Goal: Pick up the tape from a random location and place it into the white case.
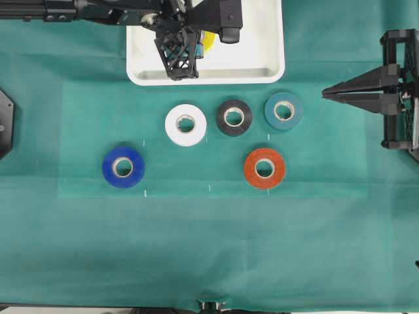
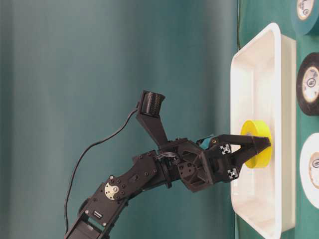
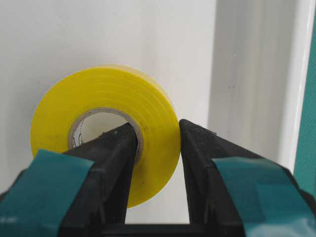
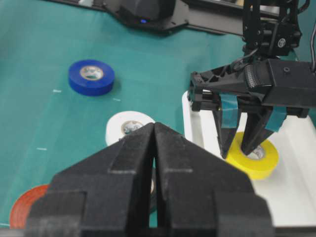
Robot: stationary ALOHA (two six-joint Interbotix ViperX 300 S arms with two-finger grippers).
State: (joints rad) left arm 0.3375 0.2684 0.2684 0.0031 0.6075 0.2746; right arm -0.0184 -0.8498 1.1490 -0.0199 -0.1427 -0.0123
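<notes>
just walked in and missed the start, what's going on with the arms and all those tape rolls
The left gripper is shut on the yellow tape, one finger through its core and one outside its wall, holding it inside the white case. It has not let go yet. The right gripper is shut and empty, off to the side. On the green cloth in front of the case lie the other rolls: white, black, teal, blue and orange.

Left gripper [image 4: 244,143] fingers clamped, pointing down; right gripper [image 4: 154,143] fingers together.
</notes>
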